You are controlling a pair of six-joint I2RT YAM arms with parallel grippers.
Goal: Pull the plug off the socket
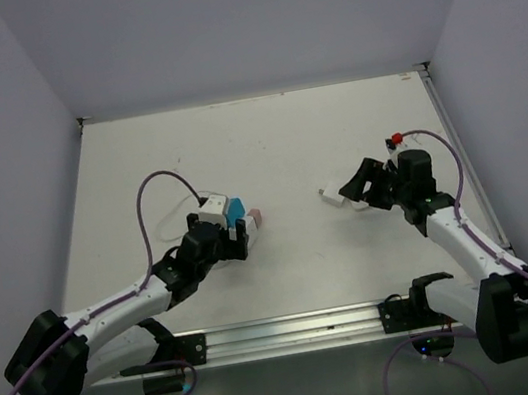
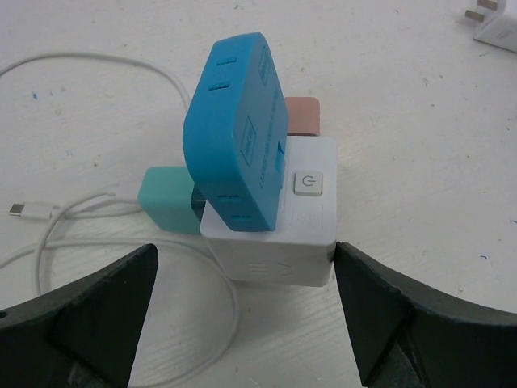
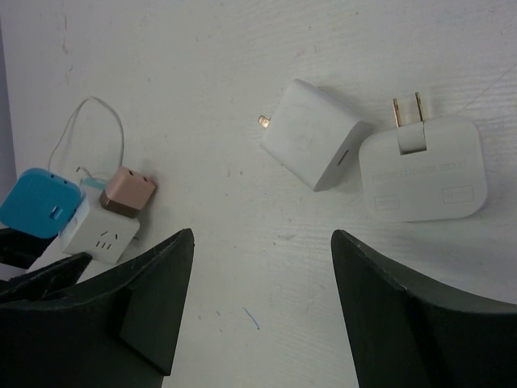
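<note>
Two arms reach over a white bench [image 1: 285, 143], seen from above and from each wrist. The left arm [image 1: 129, 301] stretches toward a cluster left of the bench's middle. There the socket [image 2: 275, 234], a small white cube with a button on its upper face, rests on the bench. A blue plug [image 2: 238, 137], the largest of three, is seated in the top of the socket and leans to one side. In the left wrist view a teal plug [image 2: 170, 198] is attached to the socket's left face and a pink plug [image 2: 303, 117] to its far face. A thin white cable [image 2: 105, 242] lies in loops on the bench beside and behind the teal plug. The left jaws are spread wide and low, one on each side of the socket; a clear gap shows on the teal side, while the other jaw stands just beside the socket's near corner, and contact there cannot be judged. The right arm [image 1: 463, 235] is well apart from the socket, toward the right of the bench. The right jaws are likewise spread and hold nothing, hanging over bare bench. Just beyond them lie two flat white chargers [image 3: 311, 145], touching or nearly so, one with its prongs up.
</note>
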